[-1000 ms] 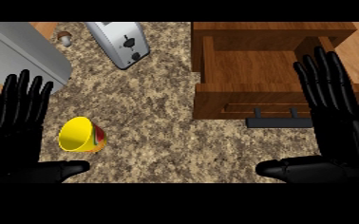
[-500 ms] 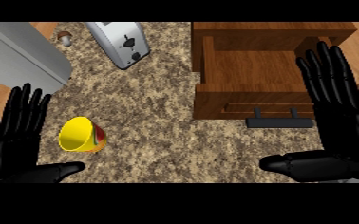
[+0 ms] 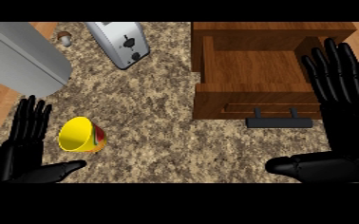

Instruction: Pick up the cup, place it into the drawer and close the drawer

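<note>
Flanking the yellow cup (image 3: 82,135), which stands upright on the counter (image 3: 161,123) just right of it, the left hand (image 3: 24,144) is spread wide and empty, ready to close round it, while the drawer (image 3: 256,83) stands pulled open to receive it and the right hand (image 3: 336,99) is flat, fingers straight, holding nothing.

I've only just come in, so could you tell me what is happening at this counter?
Nothing is being held yet. The yellow cup stands on the counter, just right of the open left hand. The wooden drawer stands pulled open with nothing visible inside it, and the open right hand is at its right side.
</note>
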Tool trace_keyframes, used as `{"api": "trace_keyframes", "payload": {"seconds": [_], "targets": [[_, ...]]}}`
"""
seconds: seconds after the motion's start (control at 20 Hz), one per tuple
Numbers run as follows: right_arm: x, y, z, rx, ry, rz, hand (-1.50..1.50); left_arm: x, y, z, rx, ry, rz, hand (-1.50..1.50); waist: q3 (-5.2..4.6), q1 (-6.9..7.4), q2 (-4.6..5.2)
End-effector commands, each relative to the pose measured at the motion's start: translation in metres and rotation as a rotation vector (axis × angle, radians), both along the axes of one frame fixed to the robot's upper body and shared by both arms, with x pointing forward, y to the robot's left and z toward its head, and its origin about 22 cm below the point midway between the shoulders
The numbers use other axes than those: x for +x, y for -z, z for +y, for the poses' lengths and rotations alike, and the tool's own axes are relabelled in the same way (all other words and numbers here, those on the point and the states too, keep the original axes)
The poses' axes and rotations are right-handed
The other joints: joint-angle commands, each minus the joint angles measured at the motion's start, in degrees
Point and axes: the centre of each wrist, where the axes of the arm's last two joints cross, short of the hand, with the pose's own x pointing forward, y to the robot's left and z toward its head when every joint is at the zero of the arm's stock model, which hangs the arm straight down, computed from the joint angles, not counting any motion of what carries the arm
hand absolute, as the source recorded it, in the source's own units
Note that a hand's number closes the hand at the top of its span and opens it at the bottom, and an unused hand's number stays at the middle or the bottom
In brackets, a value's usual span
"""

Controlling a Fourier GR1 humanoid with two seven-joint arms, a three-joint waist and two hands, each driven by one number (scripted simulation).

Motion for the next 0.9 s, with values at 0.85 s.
{"api": "trace_keyframes", "payload": {"seconds": [0.85], "targets": [[-0.007,0.002,-0.003,0.006,-0.013,0.015,-1.50,0.013,0.078,0.037,-0.019,-0.038,0.056,-1.50,0.01,-0.11,0.01]]}}
